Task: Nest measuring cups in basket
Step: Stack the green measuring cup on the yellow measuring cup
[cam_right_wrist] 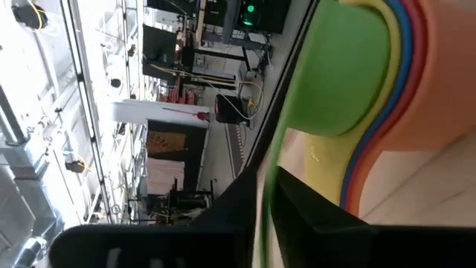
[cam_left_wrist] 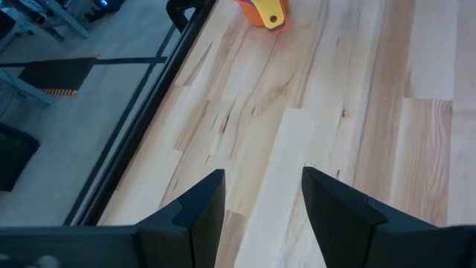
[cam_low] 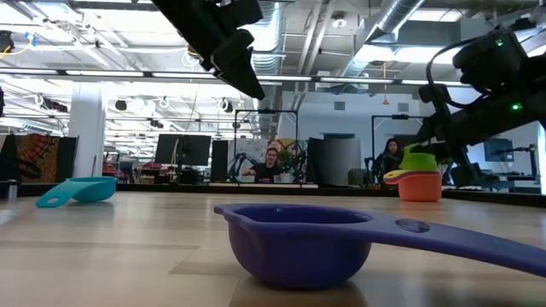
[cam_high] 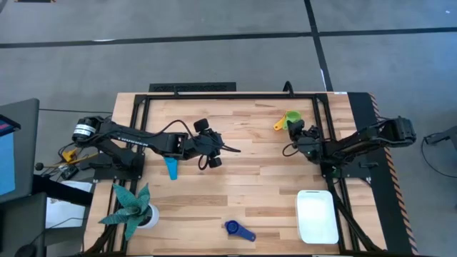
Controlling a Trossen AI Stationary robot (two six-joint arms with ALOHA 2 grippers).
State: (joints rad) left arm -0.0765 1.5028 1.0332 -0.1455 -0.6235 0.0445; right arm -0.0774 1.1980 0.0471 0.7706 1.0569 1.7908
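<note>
The nested cups point(cam_high: 288, 121), green on top with yellow, blue, red and orange under it, sit near the desk's far edge on the right side. The right tool point(cam_high: 298, 131) is at this stack, and in its wrist view the green cup's thin handle stands between its two fingers, which are narrow on it. The basket point(cam_high: 317, 215) lies well apart, at the desk's near right corner. A teal cup point(cam_high: 171, 168) lies on the left half, just beside the left tool point(cam_high: 213, 146), which hangs above the desk point(cam_high: 250, 178) with fingers wide and nothing between them. A dark blue cup point(cam_high: 238, 229) lies near the front edge, apart from both tools. A plant point(cam_high: 132, 209) stands at the near left corner.
</note>
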